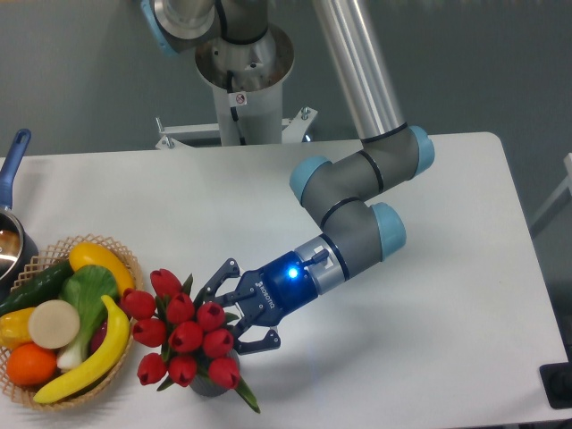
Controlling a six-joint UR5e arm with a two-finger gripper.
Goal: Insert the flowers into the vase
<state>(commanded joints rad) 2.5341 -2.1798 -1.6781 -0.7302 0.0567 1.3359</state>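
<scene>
Red tulip buds are what grabs you first: the flowers [183,332] are one bunch, roughly ten or eleven buds with a few green leaves poking out. They're sitting in the vase [211,384], and there's just one of those, a dark grey thing almost fully hidden under the bunch at the front edge of the table [429,223].

The gripper [239,308] is one too, just beside the flowers on their right and a touch farther back, coming in well above the table and nearly flat. Its fingers are spread apart, one above and one below, and I can't see them clamped on anything, though the tips look like they're brushing the nearest buds. My guess is the flowers are already in and let go. So the key thing: the bunch lies to the left of the fingertips, stems running down into the vase, and backing out means going right, away from the buds.

Left of the flowers there's one wicker basket [121,371] of fruit and veg, and farther back left one pot [9,228] with a blue handle.
</scene>
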